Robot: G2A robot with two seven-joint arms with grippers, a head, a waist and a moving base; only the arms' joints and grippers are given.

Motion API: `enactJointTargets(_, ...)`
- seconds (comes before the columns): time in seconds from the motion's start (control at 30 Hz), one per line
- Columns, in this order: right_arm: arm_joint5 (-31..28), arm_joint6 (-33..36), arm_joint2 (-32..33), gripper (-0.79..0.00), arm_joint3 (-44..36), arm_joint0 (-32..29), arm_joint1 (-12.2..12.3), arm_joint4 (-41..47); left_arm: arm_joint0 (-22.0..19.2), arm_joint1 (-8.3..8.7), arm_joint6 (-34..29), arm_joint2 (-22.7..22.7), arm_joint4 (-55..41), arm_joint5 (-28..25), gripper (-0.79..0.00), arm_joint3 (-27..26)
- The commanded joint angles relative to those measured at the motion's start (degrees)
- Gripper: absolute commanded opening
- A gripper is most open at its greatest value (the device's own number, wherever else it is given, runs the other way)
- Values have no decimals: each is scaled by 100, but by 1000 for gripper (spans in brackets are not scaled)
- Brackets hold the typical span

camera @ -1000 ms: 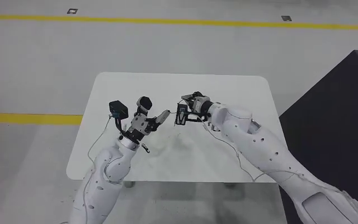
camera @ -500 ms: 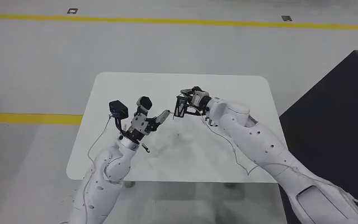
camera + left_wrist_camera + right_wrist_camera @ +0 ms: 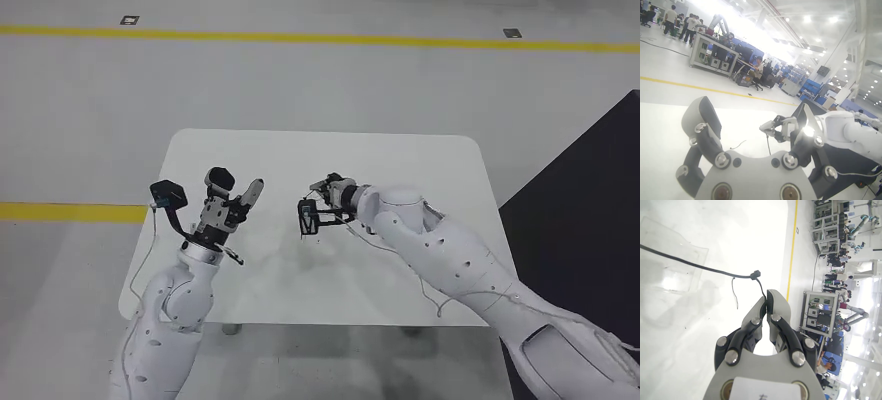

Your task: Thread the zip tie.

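Note:
A black zip tie (image 3: 755, 274) is pinched by its strap in my right gripper (image 3: 765, 297), which is shut on it. From the fingers the strap runs up to the small square head, and a long length stretches away from the head over the table. In the left wrist view the tie (image 3: 768, 144) hangs down from the right gripper (image 3: 769, 129). My left gripper (image 3: 753, 117) is open with nothing between its fingers. In the top view the left gripper (image 3: 237, 188) is a short way to the left of the right gripper (image 3: 320, 186), above the middle of the table.
The white table (image 3: 420, 160) carries a thin dark scrap of wire (image 3: 734, 292) below the tie. A clear plastic piece (image 3: 677, 262) lies flat on the table near it. A dark panel (image 3: 600, 200) stands past the table's right side.
My left gripper has pulled back to the left, away from the right gripper, still open. The right gripper has shifted slightly left with the zip tie.

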Motion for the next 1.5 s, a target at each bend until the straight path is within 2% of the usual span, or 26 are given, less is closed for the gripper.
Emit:
enactJointTargets(0.0,-190,55,-242,-785,135,112,-116,-135,-7,-6,-38,14,-41,66,0,-24)
enactJointTargets(0.13,-324,424,-581,-785,447,291,-341,-421,-7,-6,-38,14,-41,66,0,-24)
enactJointTargets(0.3,-439,492,-818,-785,859,428,-619,-346,-7,-6,-38,14,-41,66,0,-24)
enactJointTargets(0.4,-528,261,-924,-785,1040,515,-769,-260,-7,-6,-38,14,-41,66,0,-24)
enactJointTargets(0.73,-646,182,-1187,-785,1673,676,-1198,-297,-7,-6,-38,14,-41,66,0,-24)
enactJointTargets(0.77,-646,122,-1190,-628,1728,687,-1228,-282,-7,-6,-38,14,-41,66,0,-24)
enactJointTargets(0.8,-647,79,-1200,-523,1778,692,-1256,-289,-7,-6,-38,14,-41,66,0,-24)
enactJointTargets(0.83,-641,53,-1207,-471,1820,701,-1281,-305,-7,-6,-38,14,-41,66,0,-24)
enactJointTargets(0.87,-653,53,-1213,-342,1857,705,-1295,-321,-7,-6,-38,14,-41,66,0,-24)
enactJointTargets(0.9,-659,35,-1217,-15,1905,706,-1324,-329,-7,-6,-38,14,-41,66,0,-24)
enactJointTargets(1.03,-616,-137,-1184,0,1938,711,-1364,-365,-7,-6,-38,14,-41,66,0,-24)
enactJointTargets(1.17,-153,-121,-1024,0,1702,675,-1286,-682,-7,-6,-38,14,-41,66,0,-24)
enactJointTargets(1.33,553,361,-483,0,1043,396,-986,-1134,-7,-6,-38,14,-41,66,0,-24)
enactJointTargets(1.47,1447,887,197,0,-105,-282,-596,-1892,-7,-6,-38,14,-41,66,0,-24)
